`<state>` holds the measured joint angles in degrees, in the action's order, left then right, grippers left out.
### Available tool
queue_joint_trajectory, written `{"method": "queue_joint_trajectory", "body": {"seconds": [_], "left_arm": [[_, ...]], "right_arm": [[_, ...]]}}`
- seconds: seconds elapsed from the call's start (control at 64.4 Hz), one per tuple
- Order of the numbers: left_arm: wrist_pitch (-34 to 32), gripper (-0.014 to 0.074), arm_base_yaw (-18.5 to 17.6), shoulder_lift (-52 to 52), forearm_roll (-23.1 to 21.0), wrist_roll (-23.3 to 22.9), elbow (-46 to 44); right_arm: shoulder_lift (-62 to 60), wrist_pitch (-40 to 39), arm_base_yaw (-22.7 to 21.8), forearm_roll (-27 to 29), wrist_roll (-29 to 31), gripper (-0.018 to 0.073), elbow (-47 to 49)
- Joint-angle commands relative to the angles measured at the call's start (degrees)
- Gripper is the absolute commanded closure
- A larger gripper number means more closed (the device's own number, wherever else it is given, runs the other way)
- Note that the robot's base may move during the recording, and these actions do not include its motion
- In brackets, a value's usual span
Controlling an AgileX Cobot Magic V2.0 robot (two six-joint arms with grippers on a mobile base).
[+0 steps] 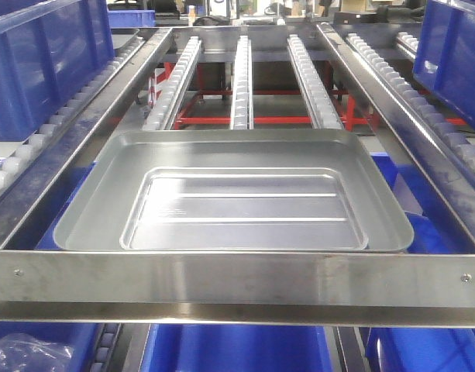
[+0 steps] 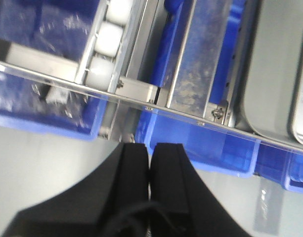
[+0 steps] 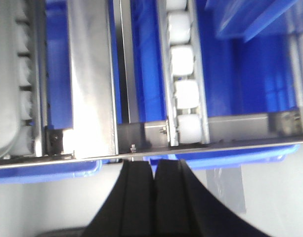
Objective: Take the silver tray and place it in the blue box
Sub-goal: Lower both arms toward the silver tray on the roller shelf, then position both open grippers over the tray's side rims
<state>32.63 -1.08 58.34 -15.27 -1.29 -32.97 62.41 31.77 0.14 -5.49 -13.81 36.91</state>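
We log the silver tray lying flat on the roller rack. Left gripper and right gripper: fingers pressed together, both off the rack's front edge.

Warehouse — roller racks, blue crates

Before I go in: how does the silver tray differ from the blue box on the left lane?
The silver tray is shallow, shiny metal with a flared rim; the blue box is deep blue plastic with ribbed, straight walls. The tray lies flat in the middle lane; the box sits farther back on the left lane. Both rest on the roller rack.
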Motion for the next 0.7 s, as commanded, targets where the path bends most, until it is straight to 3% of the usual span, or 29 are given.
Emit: {"method": "queue_joint_trajectory", "body": {"seconds": [0.0, 0.062, 0.171, 0.233, 0.357, 0.466, 0.559, 0.683], "left_arm": [[-2.7, 0.0602, -0.7, 3.3, -3.8, 0.0, -3.7], [-2.6, 0.0601, -2.6, 5.4, -3.8, 0.0, -5.2], [-4.3, 0.0601, -10.7, 8.0, -1.7, -2.0, -8.5], [-5.2, 0.0601, -15.1, 10.4, 3.7, -10.7, -10.6], [-2.9, 0.0601, -21.4, 16.7, 18.7, -27.6, -15.5], [0.4, 0.0601, -27.1, 22.0, 26.1, -33.6, -21.6], [1.5, 0.0601, -30.0, 26.6, 26.4, -34.0, -27.0], [3.4, 0.0602, -30.6, 32.3, 22.1, -33.2, -33.8]], "right_arm": [[2.6, -4.0, 0.3, 1.7, 0.7, 0.0508, 3.1], [5.4, -1.0, 2.2, 2.4, 0.7, 0.0508, 5.3], [9.3, -0.3, 9.3, 1.8, -2.1, 0.0503, 8.6], [12.2, -0.3, 13.4, -0.8, -9.4, 0.0503, 11.0], [18.5, 1.1, 19.3, -9.7, -21.4, 0.0503, 16.4], [23.5, 4.0, 22.8, -11.0, -22.9, 0.0503, 21.8], [26.8, 6.6, 24.5, -10.4, -22.8, 0.0503, 26.6], [31.4, 8.3, 24.4, -5.1, -18.1, 0.0504, 31.2]]}}
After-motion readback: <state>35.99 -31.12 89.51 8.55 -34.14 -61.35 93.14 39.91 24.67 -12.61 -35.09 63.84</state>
